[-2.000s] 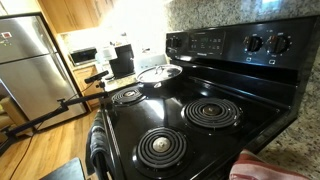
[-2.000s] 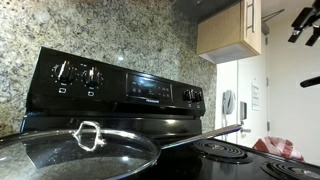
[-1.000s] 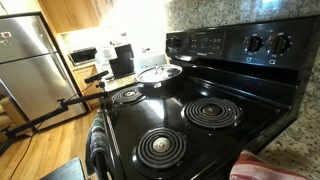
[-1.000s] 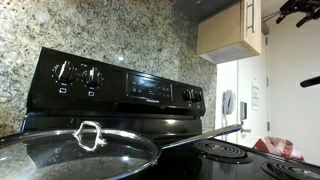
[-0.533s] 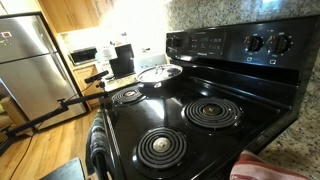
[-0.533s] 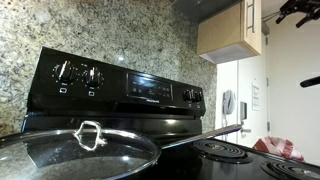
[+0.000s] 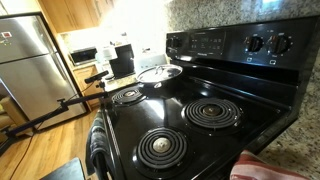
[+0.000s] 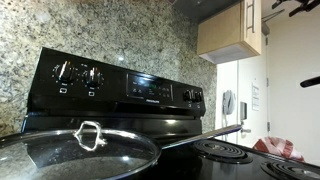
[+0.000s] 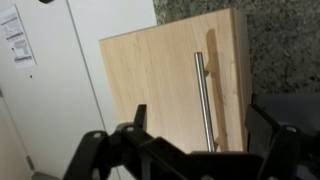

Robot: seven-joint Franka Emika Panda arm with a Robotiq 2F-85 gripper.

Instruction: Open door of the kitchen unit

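Straight ahead in the wrist view, the cabinet door (image 9: pixel 170 85) filled the middle of the frame: a pale wooden panel, closed. A slim metal handle (image 9: pixel 203 100) ran up and down close to the door's right edge, its long axis nearly vertical. Speckled granite wall (image 9: pixel 285 40) showed at upper right. A white surface with a small paper notice (image 9: pixel 14 35) took up the left side.

At the bottom of that frame the end effector (image 9: pixel 198 125) pointed at the door with its two dark fingers spread wide and nothing between them. The handle lay beyond it, lined up roughly with the gap between the fingers, and nothing was touching it. Since the bar stood upright and the fingers sat to either side, a forward reach would probably bring them around it.

In an exterior view the same cabinet (image 8: pixel 228 30) hung at upper right of the frame, above and beyond a black stove (image 8: pixel 120 85). Only a sliver of the end effector (image 8: pixel 290 6) showed at the top right corner, to the right of the cabinet and apart from it. A glass pan lid (image 8: pixel 80 150) filled the lower left foreground.
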